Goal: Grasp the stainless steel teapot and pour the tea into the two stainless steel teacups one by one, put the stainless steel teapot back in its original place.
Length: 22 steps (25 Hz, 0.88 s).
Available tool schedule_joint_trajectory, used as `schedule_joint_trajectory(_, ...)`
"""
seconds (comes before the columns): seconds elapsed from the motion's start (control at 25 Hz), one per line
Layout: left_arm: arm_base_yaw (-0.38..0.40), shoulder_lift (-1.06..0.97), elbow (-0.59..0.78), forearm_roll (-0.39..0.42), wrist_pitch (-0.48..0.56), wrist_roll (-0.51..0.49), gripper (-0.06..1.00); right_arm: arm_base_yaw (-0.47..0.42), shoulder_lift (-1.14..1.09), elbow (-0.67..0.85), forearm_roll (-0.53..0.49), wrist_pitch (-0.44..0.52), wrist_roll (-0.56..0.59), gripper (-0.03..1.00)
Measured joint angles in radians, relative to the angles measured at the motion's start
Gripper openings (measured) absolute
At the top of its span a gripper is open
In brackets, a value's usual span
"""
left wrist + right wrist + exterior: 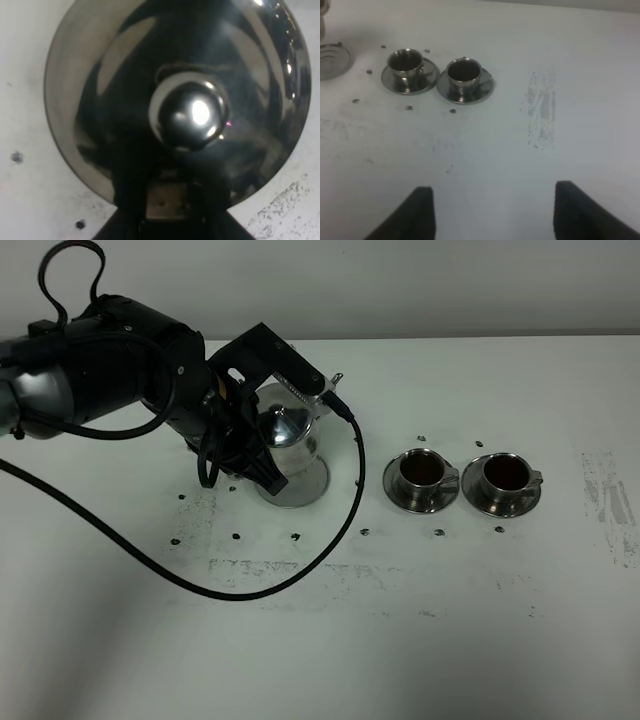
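White table [300, 640], scuffed with dark specks, worn patch at its 3 o'clock edge, pale wall behind. Left gripper [262, 445] clamped shut on the teapot [288, 435], shiny steel, domed knobbed lid, above its round dish [300, 487] at 9 o'clock of centre. Two steel teacups [421, 473] on saucers at 3 o'clock, both holding dark tea [507, 473]; right gripper [490, 210] fingers spread wide, empty.

A white table [420, 640] fills the scene, dotted with small dark marks [438, 532] in loose rows. A scuffed grey patch [605, 495] smears its right side (paint worn, by the look). A pale wall [400, 285] runs along the far edge.
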Motion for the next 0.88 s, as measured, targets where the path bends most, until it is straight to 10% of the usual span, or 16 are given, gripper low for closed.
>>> schedule_joint_trajectory(0.88,0.006,0.171,-0.116,-0.047,0.055,-0.111,0.18,0.000,0.000,0.000,0.000,0.000,0.000,0.50)
